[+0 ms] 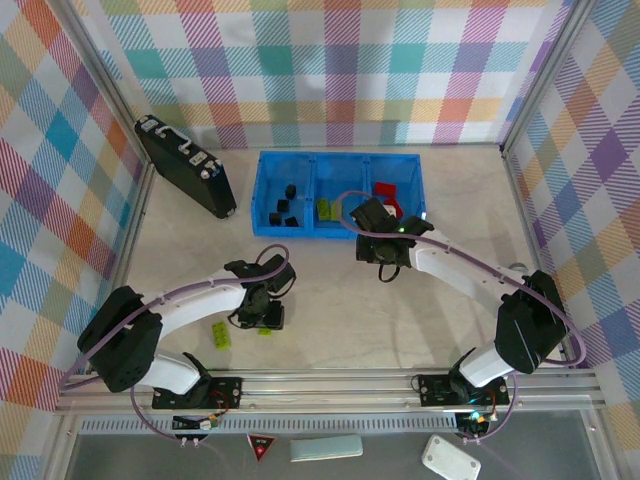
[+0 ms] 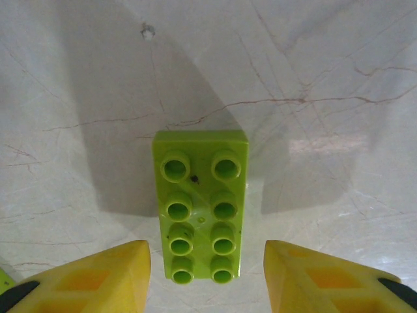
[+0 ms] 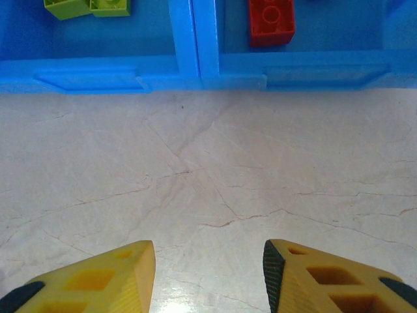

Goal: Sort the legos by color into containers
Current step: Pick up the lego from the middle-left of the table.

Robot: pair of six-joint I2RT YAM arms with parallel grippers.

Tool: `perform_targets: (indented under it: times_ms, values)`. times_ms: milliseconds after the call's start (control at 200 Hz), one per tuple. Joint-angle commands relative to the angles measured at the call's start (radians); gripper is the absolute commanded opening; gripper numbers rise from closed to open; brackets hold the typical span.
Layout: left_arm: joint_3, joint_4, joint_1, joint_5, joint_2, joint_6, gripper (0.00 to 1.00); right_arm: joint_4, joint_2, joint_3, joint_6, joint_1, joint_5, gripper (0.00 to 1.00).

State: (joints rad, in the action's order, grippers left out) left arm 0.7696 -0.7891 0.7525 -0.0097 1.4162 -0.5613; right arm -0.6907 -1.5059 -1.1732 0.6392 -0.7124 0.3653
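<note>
Blue plastic tray [image 1: 340,158] stood at the far middle of the table [image 1: 330,300], its three compartments side by side. The left compartment [image 1: 271,180] held several black bricks [image 1: 284,207]. The middle compartment [image 1: 336,180] held lime-green bricks [image 1: 327,210]; the right wrist view showed two of them set back from its near wall. The right compartment [image 1: 410,176] held red bricks [image 1: 385,189], partly covered by the right arm in the top view; one lay flat, studs up, near the front wall.

One lime-green brick [image 2: 201,212] lay flat on the table, studs up, well near of the tray and left of centre. The left gripper [image 2: 207,251] was above it with jaws spread, its yellow fingers [image 2: 104,274] to either side of the brick's near end and not touching it. A second lime-green brick [image 1: 219,337] lay on the table just left of that gripper.

The right gripper [image 3: 207,251] hung over bare table just near of the tray's front wall, roughly in line with the divider between the middle and right compartments. Its jaws were spread with nothing between them.

A black case [image 1: 185,165] lay left of the tray, apart from it.
</note>
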Motion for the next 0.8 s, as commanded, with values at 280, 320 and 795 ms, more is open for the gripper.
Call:
perform_targets:
  times_ms: [280, 320, 795]
  values:
    - [-0.047, 0.028, 0.017, -0.011, 0.038, -0.016, 0.48, 0.01, 0.006, 0.005, 0.006, 0.005, -0.017, 0.49]
    - [-0.048, 0.03, 0.019, -0.01, 0.039, -0.018, 0.48, 0.01, 0.004, 0.005, 0.005, 0.005, -0.017, 0.49]
    - [-0.045, 0.023, 0.024, -0.015, 0.031, -0.021, 0.4, 0.011, -0.003, 0.001, 0.008, 0.005, -0.029, 0.49]
